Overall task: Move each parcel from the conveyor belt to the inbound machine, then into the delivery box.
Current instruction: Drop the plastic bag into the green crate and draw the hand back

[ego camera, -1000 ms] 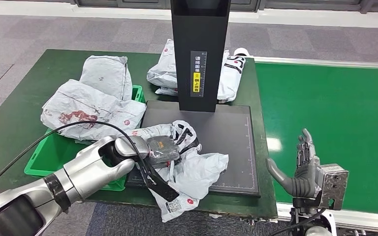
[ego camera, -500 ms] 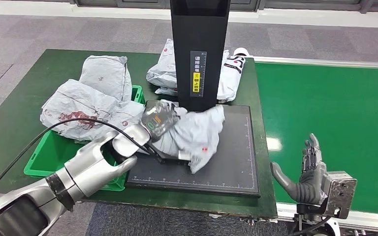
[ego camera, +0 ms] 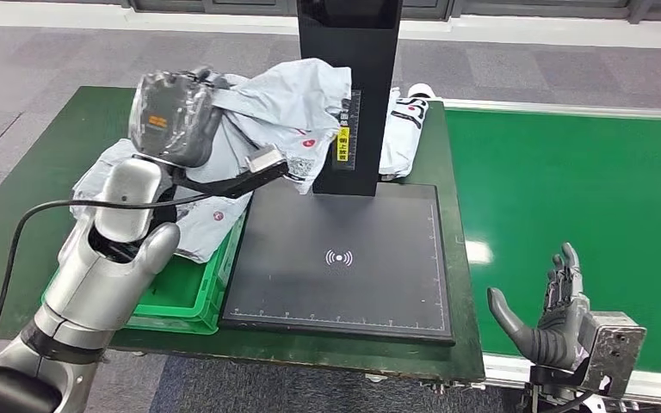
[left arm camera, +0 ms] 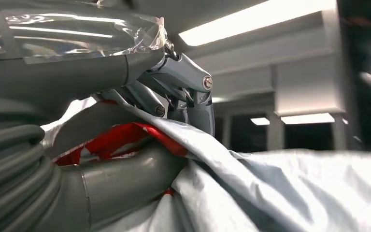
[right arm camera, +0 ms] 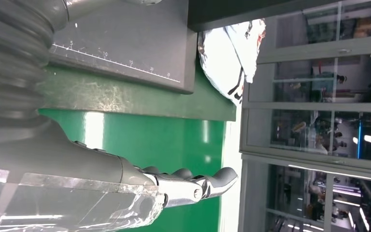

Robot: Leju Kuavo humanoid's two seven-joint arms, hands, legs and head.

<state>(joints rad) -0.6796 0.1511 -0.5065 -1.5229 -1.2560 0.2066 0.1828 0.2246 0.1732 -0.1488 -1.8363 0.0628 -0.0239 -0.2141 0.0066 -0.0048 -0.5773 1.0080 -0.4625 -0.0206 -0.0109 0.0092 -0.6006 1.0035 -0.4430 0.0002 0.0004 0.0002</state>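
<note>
**Parcel lifted clear of the scanner plate, held over the crate**

The green conveyor belt (ego camera: 568,189) ran along the right of the head view, its surface bare and glossy. Beside it stood the dark green table (ego camera: 52,155), which carried the inbound machine: a flat black scanning plate (ego camera: 344,258) with a white wireless mark at its middle and a ruler scale along its edges, and a black upright column (ego camera: 349,52) rising from the plate's far edge, a yellow-and-white label on its front.

The robot's left arm (ego camera: 103,267) reached up from the lower left, and the left hand (ego camera: 168,116) was raised high, its fingers clenched on a grey plastic mailer parcel (ego camera: 288,103). The parcel hung in the air to the left of the column, above the crate and off the plate; the left wrist view showed the thumb and dark fingers (left arm camera: 183,96) pinching its grey-and-red film.

A green plastic crate (ego camera: 181,297) sat at the table's near left, just beside the plate, with crumpled grey parcels (ego camera: 202,219) heaped in it. Another white-and-black parcel (ego camera: 404,120) lay behind the column.

The right hand (ego camera: 551,318) hovered low over the belt's near edge, released, fingers spread and holding nothing.
</note>
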